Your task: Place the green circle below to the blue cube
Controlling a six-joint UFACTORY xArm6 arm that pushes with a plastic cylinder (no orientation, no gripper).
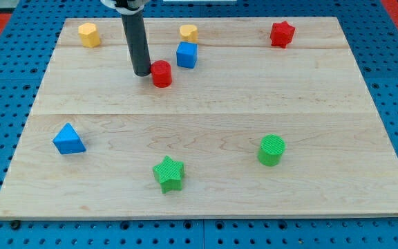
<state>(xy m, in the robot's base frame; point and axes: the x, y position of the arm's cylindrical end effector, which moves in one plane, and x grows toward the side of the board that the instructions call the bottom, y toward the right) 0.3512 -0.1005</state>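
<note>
Camera view takes in a pale wooden tabletop [206,111] resting on a blue pegboard [5,90]. No hand shows on the arm, only a dark rod whose end, my tip [142,72], rests just to the view's left of a red cylinder [162,73], touching or nearly touching it. Just to the upper right of that cylinder sits the blue cube [186,54], with a yellow block [188,32] close above it. The green circle [271,150] stands well apart, toward the view's lower right. A green star [168,173] lies near the bottom edge, a blue triangle [68,139] at the left, a yellow hexagon [88,34] at the upper left and a red star [282,33] at the upper right.
</note>
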